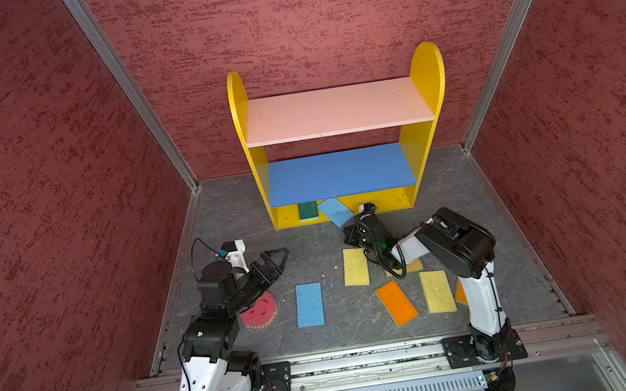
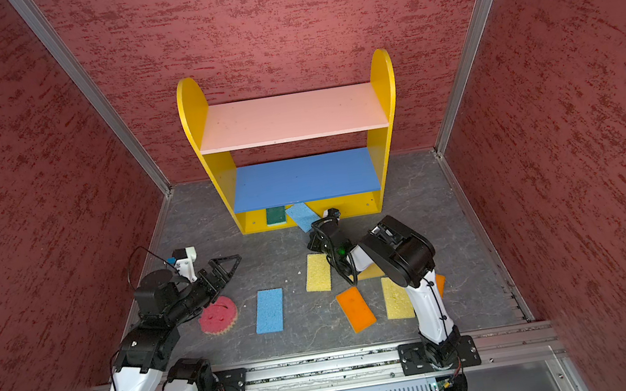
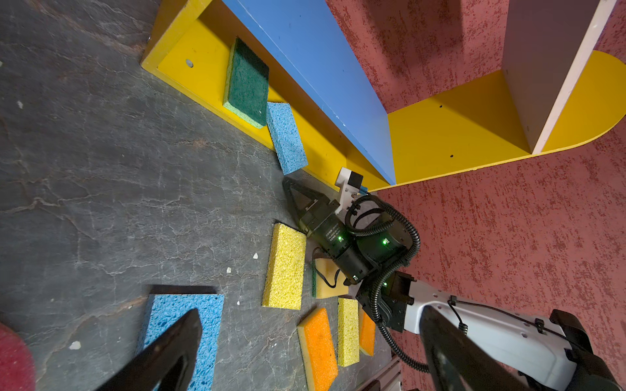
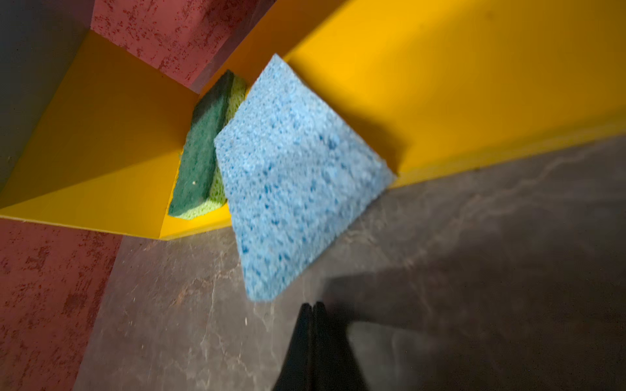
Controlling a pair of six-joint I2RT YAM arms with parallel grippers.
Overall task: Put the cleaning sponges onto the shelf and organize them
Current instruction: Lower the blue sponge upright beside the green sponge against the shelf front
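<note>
Grey stone-look worktop (image 1: 312, 255), red textured walls on three sides. Shelf (image 1: 428, 78) stands upright against the far wall: pink top board (image 1: 336, 111), blue middle board (image 1: 337, 174), yellow base (image 1: 392, 200). Left arm comes in from the near left; left pincer (image 1: 280, 257) hangs above the worktop, jaws wide apart. Right arm stretches toward the shelf front; right pincer (image 4: 312, 307) sits low with its jaws pressed together, tip just beside the near corner of the tilted blue sponge (image 1: 335, 212), contact not clear. That sponge lies askew, far end on the yellow base under the blue board, near end out over the worktop. Green sponge (image 1: 308, 210) lies flat on the base just left of it, corners meeting. On the open worktop: flat blue sponge (image 1: 309, 304) near the middle, left pale yellow sponge (image 1: 355, 266), orange sponge (image 1: 396, 302), right pale yellow sponge (image 1: 437, 291). A second orange sponge (image 1: 460, 292) is half hidden behind the right arm, and a yellowish sponge (image 3: 327, 279) with a green edge is mostly under it. Pink-red round sponge (image 1: 261, 311) sits partly beneath the left arm.
</note>
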